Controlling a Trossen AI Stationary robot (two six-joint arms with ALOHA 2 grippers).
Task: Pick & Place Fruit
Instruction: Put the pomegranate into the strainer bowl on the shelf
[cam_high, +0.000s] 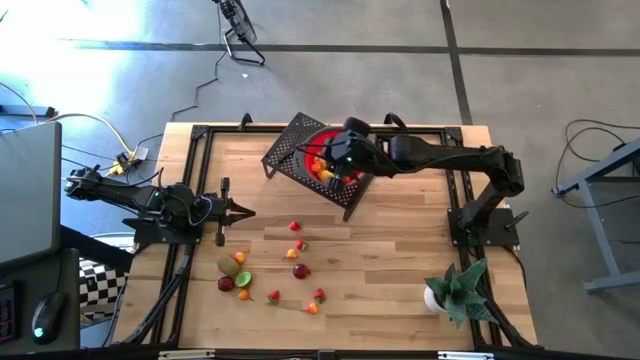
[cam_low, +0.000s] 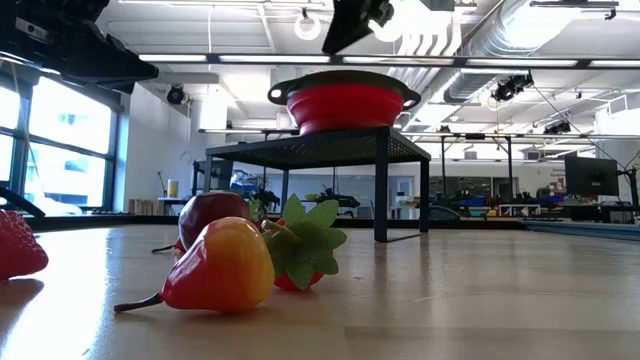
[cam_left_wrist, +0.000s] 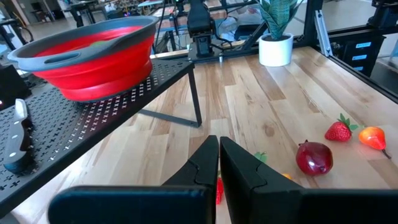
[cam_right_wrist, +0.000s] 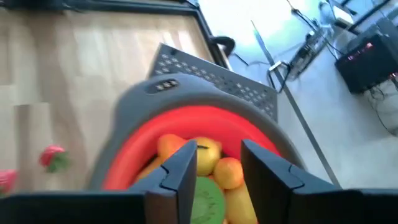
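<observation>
Fruit, small plastic toy pieces (cam_high: 270, 272): scattered on the wooden table (cam_high: 400, 260); more heaped in the red collapsible bowl (cam_right_wrist: 186, 124), partly hidden. Left gripper (cam_high: 245, 212): fingers together, empty. Right gripper (cam_right_wrist: 214, 165): above bowl, fingers apart.

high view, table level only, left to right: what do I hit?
Left gripper, shut, at the left edge → loose fruit on the wood → red bowl on the black stand, right gripper open above it → potted plant at the right.
</observation>
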